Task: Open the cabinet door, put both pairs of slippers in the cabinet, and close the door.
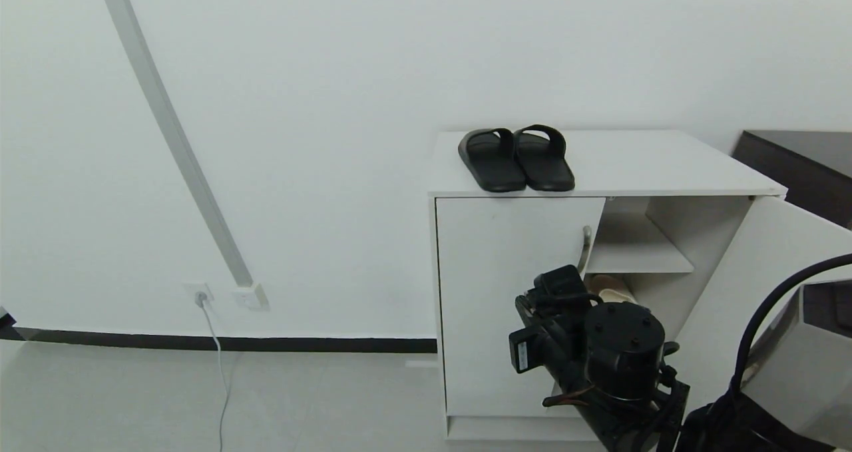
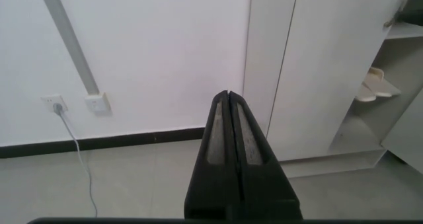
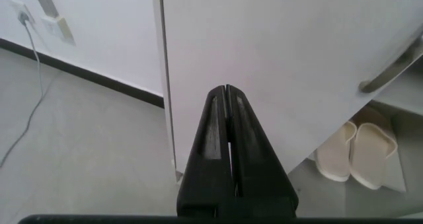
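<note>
From my station I see the white cabinet (image 1: 665,162) standing on the pale tiled floor (image 1: 133,399) against the wall, and on its flat top a pair of black slippers (image 1: 516,159) lies side by side near the front edge, towards the cabinet's left end, toes pointing to the wall. In the open side of the cabinet I make out a pair of cream slippers (image 3: 357,148) lying together on an inner shelf, below the higher shelf (image 1: 632,245). A grey cable (image 1: 223,385) hangs from a wall socket down to the floor, well to the cabinet's left.
</note>
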Controlling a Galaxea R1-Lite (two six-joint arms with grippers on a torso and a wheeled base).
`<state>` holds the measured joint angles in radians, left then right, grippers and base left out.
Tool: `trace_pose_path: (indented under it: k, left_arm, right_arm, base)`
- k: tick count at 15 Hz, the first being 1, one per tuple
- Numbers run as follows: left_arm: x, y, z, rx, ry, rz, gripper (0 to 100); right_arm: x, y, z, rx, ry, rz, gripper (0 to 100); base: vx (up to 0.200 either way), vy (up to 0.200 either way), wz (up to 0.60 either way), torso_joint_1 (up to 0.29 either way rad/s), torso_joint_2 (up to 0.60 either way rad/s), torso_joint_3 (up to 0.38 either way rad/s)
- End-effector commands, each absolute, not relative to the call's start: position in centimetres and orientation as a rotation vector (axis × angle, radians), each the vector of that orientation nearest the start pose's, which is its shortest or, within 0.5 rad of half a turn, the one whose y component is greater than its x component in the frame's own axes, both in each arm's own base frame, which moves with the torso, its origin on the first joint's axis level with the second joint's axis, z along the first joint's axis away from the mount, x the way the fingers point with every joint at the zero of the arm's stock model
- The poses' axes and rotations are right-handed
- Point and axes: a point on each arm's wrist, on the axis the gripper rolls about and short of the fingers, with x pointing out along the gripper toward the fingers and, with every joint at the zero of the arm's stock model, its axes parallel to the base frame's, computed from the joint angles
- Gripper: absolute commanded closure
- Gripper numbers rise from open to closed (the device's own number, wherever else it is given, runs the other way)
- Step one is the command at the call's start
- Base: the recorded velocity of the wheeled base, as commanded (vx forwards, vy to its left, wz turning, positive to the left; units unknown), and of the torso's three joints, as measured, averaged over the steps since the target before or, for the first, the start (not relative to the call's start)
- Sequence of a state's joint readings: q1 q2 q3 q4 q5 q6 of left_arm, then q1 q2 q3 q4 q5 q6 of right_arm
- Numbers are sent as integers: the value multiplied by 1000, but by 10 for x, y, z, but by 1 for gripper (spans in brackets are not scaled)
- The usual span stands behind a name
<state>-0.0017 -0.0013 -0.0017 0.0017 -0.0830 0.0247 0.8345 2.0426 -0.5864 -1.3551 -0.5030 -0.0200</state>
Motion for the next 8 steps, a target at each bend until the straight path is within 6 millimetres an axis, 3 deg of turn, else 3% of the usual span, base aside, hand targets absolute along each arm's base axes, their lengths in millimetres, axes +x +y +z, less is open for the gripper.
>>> trace_pose_path:
  k: [1, 8]
  left_arm:
    - [-23, -2, 76, 25, -1, -84, 100]
    - [-23, -2, 76, 25, -1, -84, 100]
  right_arm:
    - [229, 237, 90, -89, 84, 333, 100]
    - [229, 235, 89, -90, 84, 329, 100]
  base:
    - [0, 0, 0, 188, -510, -315]
    - [0, 0, 0, 221, -530, -317]
